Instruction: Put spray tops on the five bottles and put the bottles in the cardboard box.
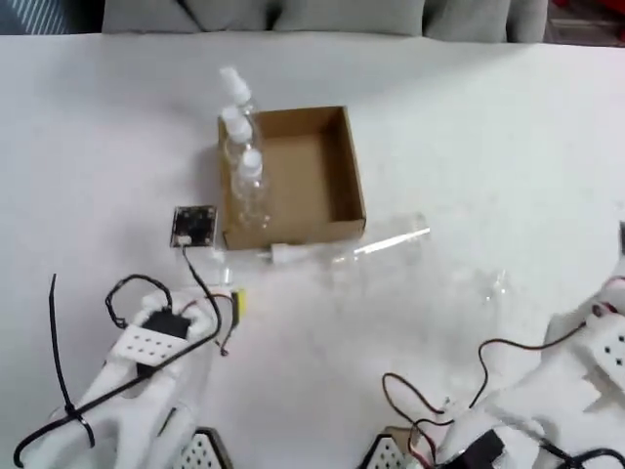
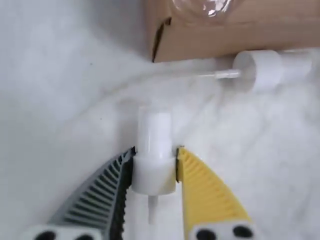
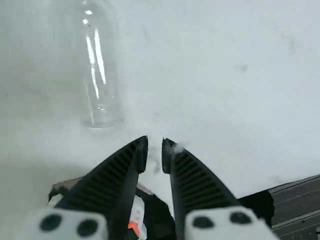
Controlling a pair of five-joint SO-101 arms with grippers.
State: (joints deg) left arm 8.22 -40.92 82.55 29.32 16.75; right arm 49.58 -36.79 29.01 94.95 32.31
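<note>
Three bottles point(image 1: 251, 186): clear, white-topped, upright, 9 o'clock side of cardboard box point(image 1: 298, 233)
Left fingers point(image 2: 202, 192): clamping white spray top point(image 2: 154, 162)
Right fingers point(image 3: 120, 175): closed, empty

We see a white top point(image 2: 153, 167), ribbed fingers point(image 2: 207, 197) — one grey, one yellow — and a brown box point(image 2: 240, 35), upper right.
</note>
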